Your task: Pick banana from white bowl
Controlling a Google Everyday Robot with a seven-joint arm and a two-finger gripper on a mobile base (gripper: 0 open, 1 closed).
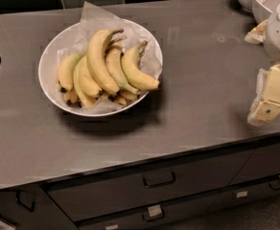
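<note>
Plainly, we see the banana (99,56) lying in the white bowl (46,78), on top of the bunch. Its bent stem points to the back right and its curved body runs toward the bowl's front. Shorter bananas (135,71) lie on both sides of it, touching it, and a greenish banana (65,71) sits at the left. Crinkled paper (94,14) lines the bowl. The bowl stands on the grey surface (202,75), left of centre. Our claw (270,99) hangs at the right edge of the view, over the front right part of the surface, well apart from the bowl. The banana lies far to its left. The claw is open. More bowls (262,1) stand at the back right corner.
</note>
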